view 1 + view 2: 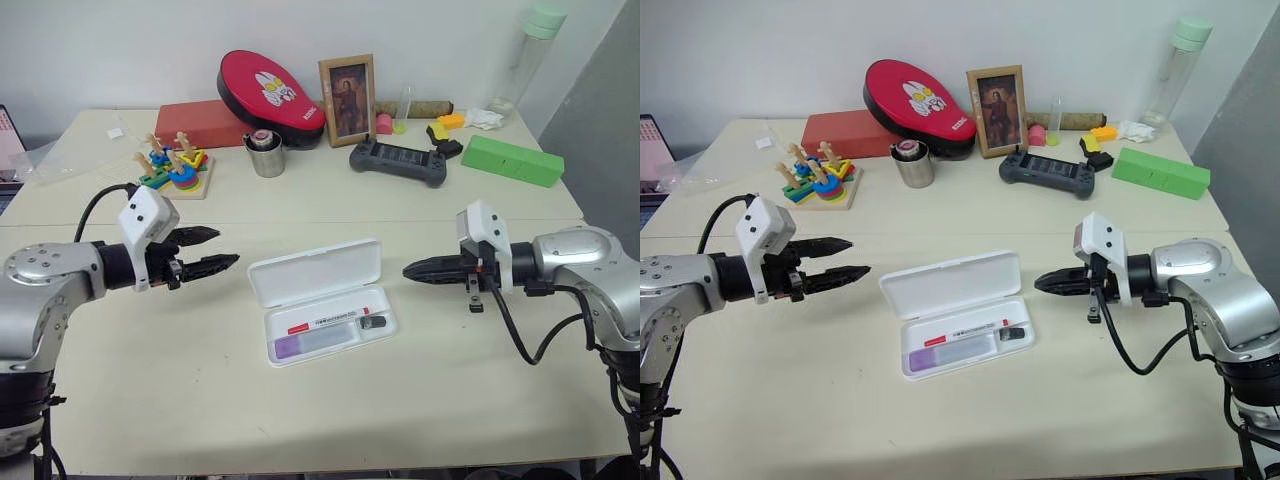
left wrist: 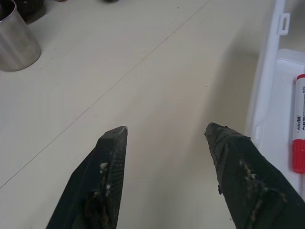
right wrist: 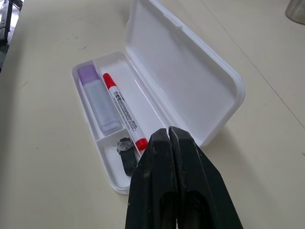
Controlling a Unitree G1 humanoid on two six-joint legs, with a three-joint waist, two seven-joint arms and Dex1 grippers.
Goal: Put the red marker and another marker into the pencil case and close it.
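Note:
The white pencil case (image 1: pixel 315 268) lies open at the middle of the table, its lid tipped back. In its tray lie the red marker (image 1: pixel 330 322) and the short lilac marker (image 1: pixel 315 343) side by side, with a small black piece (image 3: pixel 126 157) in the end compartment. My left gripper (image 1: pixel 228 246) hovers open and empty just left of the lid, pointing toward the case. In the left wrist view, the lid edge (image 2: pixel 267 86) and the red marker (image 2: pixel 299 138) are beside my fingers. My right gripper (image 1: pixel 406 270) is shut and empty, right of the case, pointing at it.
Along the back of the table stand a metal cup (image 1: pixel 266 155), a wooden stacking toy (image 1: pixel 172 170), a red box (image 1: pixel 205 122), a picture frame (image 1: pixel 347 98), a black game controller (image 1: pixel 397 160) and a green box (image 1: pixel 511 160). Bare tabletop surrounds the case.

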